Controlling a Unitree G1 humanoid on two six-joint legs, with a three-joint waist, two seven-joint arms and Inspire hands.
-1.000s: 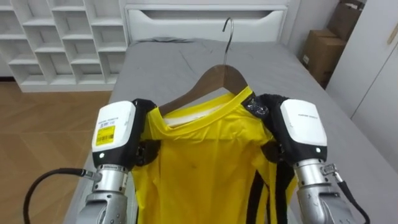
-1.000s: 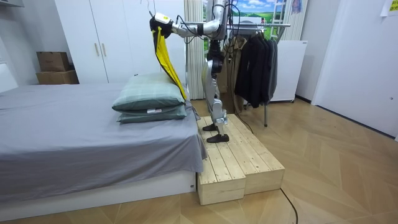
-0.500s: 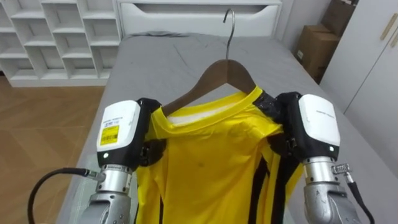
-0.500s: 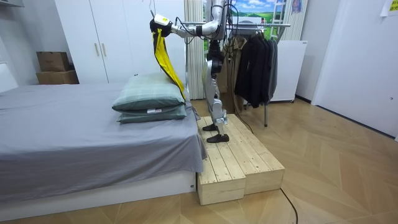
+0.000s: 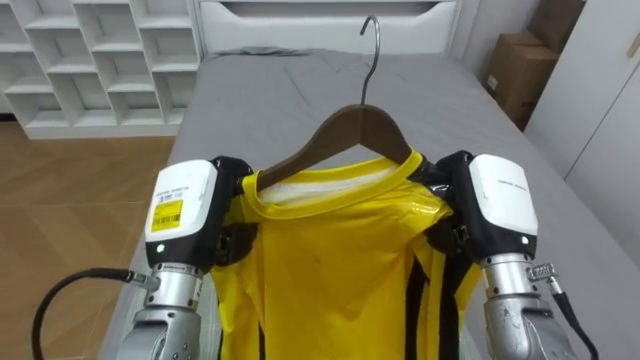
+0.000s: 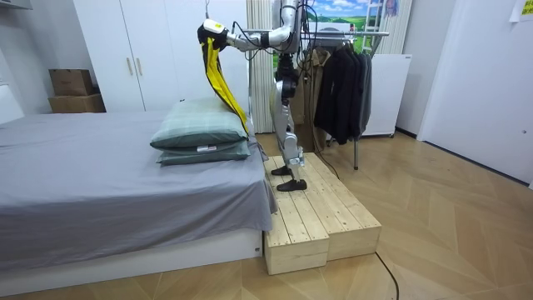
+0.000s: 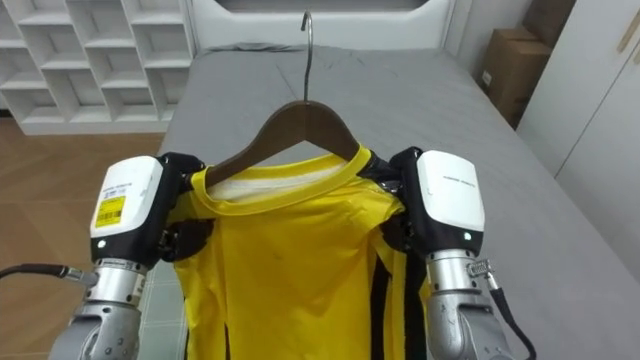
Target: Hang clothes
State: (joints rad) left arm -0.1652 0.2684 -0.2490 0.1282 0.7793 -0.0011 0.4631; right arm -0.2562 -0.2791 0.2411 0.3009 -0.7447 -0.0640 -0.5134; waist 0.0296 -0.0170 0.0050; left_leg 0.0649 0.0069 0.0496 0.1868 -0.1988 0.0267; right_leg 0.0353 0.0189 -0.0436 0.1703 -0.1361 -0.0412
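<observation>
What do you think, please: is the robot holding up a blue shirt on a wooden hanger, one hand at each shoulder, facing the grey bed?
The shirt is yellow, not blue; the left eye view shows it. Otherwise yes: wooden hanger, left hand and right hand at its shoulders, facing the grey bed.

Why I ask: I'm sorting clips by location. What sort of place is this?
Most likely a bedroom: a grey-sheeted bed with stacked pillows, white wardrobe doors behind it, and a clothes rack hung with dark garments.
</observation>
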